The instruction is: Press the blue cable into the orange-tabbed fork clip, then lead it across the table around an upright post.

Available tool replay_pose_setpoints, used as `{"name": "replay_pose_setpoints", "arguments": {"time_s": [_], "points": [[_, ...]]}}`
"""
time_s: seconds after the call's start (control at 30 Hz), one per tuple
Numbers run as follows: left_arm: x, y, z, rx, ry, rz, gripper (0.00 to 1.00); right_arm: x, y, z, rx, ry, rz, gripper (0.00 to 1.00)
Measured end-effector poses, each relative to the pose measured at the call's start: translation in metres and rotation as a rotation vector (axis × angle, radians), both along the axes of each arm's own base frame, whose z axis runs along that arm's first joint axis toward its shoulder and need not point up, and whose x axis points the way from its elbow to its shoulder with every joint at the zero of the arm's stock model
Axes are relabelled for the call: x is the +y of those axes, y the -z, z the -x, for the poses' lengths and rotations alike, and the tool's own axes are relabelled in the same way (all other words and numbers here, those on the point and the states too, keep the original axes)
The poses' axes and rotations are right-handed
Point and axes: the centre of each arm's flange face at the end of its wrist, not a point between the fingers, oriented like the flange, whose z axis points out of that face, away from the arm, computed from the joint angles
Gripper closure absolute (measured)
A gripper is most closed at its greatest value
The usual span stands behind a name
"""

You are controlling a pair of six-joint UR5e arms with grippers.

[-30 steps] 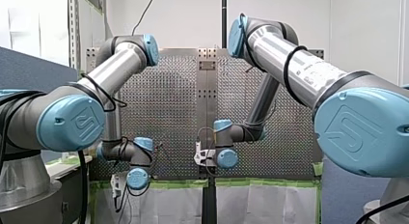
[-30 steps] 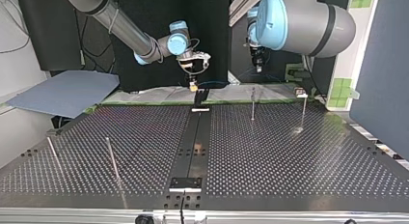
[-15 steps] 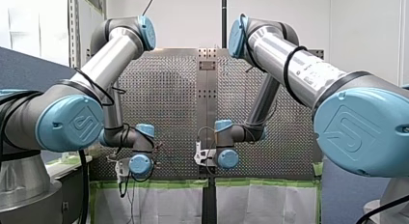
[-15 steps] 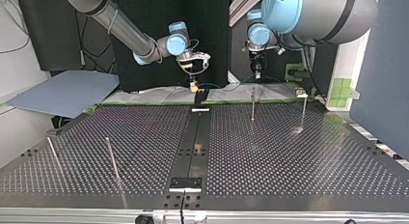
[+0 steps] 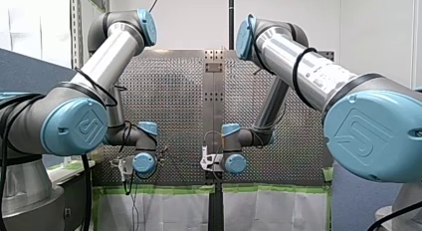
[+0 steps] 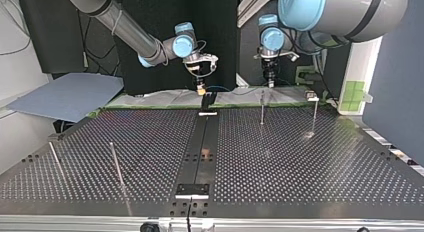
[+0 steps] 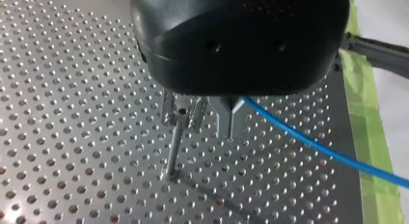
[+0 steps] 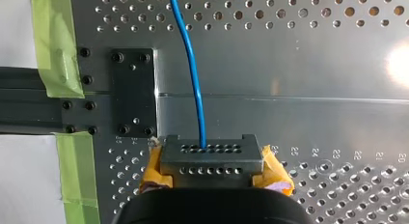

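Routing step, I'd say, not the clip press. In the right wrist view the blue cable (image 8: 195, 89) runs across the surface (image 8: 299, 55) straight into a grey holed block (image 8: 210, 159) with orange on both sides, sitting right at my right jaws. That block is probably the head of the fork clip (image 6: 209, 99), not the dark piece at the far end of the centre rail in the top view, though I can't be sure the orange is the clip's tabs. I cannot tell whether the right jaws are open or closed. Whether the cable is fully seated is not visible either. From there the cable spans over to my left jaws. In the left wrist view it comes out taut from behind one metal finger (image 7: 229, 120), so I read those jaws as closed on it. The upright post (image 7: 174, 146) stands just beside the other finger, its tip right at the fingertips. The cable leaves on the side away from the post and does not touch it, so no wrap yet. Next move calls for carrying the cable past the post, then swinging so the line bends against the shaft, low enough that it can't slip over the top. Finger-to-post clearance looks very tight, so watch that. Keep the pull gentle, or the cable may lift out of the clip.
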Motion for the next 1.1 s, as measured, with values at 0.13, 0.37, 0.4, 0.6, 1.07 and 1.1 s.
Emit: {"name": "replay_pose_setpoints", "arguments": {"time_s": [0.13, 0.37, 0.4, 0.6, 1.07, 1.1], "points": [[0.005, -0.002, -0.005, -0.018, -0.011, -0.001, 1.0, 0.0, 0.0, 0.0, -0.001, 0.001, 0.002, 1.0], [0.008, -0.005, -0.016, -0.048, -0.007, -0.003, 1.0, -0.001, -0.001, -0.001, -0.002, 0.001, 0.004, 1.0], [0.009, -0.006, -0.017, -0.049, -0.007, -0.006, 1.0, -0.001, -0.001, 0.0, -0.001, 0.003, 0.003, 1.0], [0.011, -0.007, -0.02, -0.058, -0.009, -0.017, 1.0, -0.005, 0.0, 0.004, 0.008, 0.027, 0.003, 1.0], [0.015, -0.008, -0.026, -0.073, -0.006, -0.017, 1.0, -0.014, 0.024, 0.021, 0.039, 0.067, -0.026, 1.0], [0.015, -0.009, -0.027, -0.075, -0.004, -0.017, 1.0, -0.015, 0.025, 0.021, 0.039, 0.068, -0.026, 1.0]]}}
